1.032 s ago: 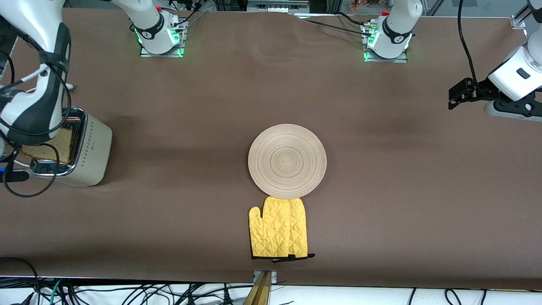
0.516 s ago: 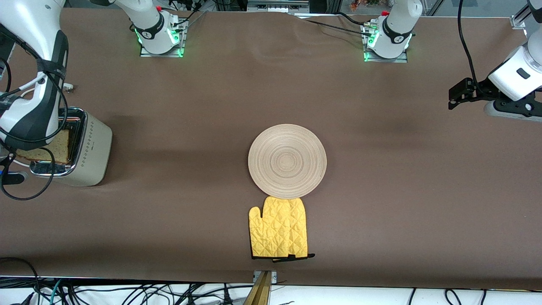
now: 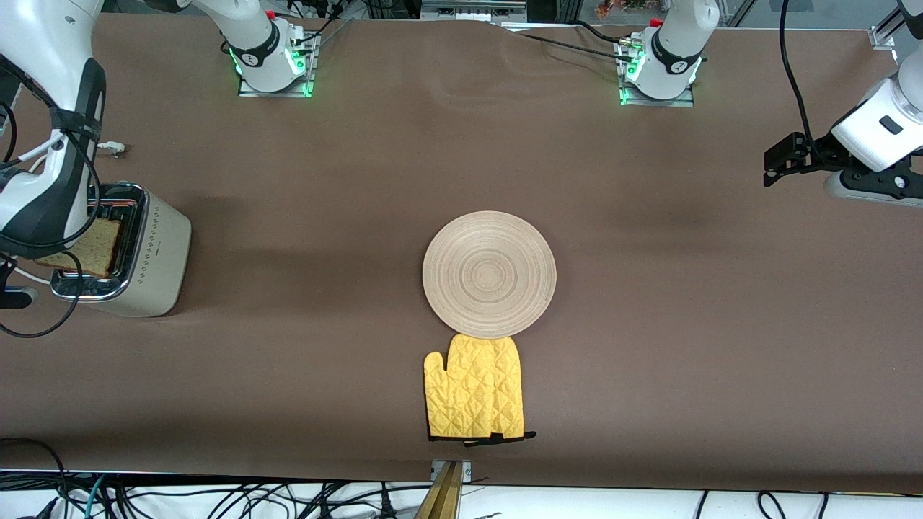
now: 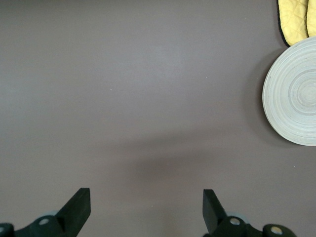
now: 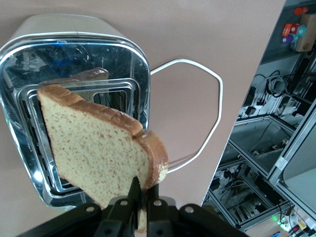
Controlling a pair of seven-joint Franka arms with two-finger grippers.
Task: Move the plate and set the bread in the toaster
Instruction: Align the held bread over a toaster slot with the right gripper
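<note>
The bread (image 5: 98, 153) looked light, soft and easy to crumble, so a gentle pinch on the crust at one edge seemed the right hold, and the right gripper (image 5: 139, 200) had its jaws closed on just that edge. The slice hung tilted over the toaster (image 3: 122, 252) at the middle left of the front view, above the slots and not yet inside. The left gripper (image 4: 145, 210) waited with jaws open and empty over the bare bench (image 3: 649, 324), well apart from the plate (image 3: 489, 274) in the frame's centre.
</note>
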